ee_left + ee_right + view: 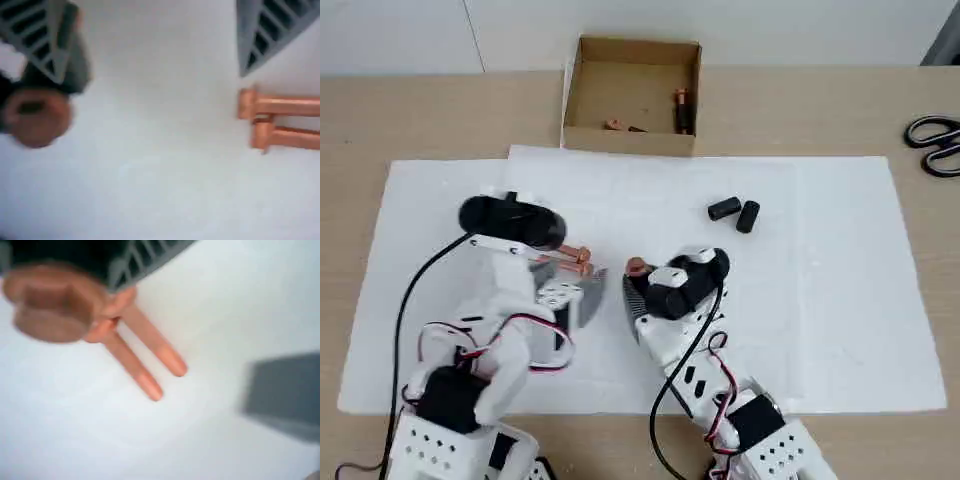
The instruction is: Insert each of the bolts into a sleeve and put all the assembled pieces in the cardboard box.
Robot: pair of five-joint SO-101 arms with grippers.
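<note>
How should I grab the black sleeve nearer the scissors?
Come from above and pinch across the middle of the sleeve. It lies on its side, so its round wall is exposed, and the other sleeve sits close beside one end.

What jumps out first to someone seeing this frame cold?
The right gripper clamps a copper bolt above the white sheet, close beside the left gripper, which hangs over two more copper bolts lying side by side. Two loose black sleeves lie farther right; the brown cardboard box beyond holds finished pieces.
</note>
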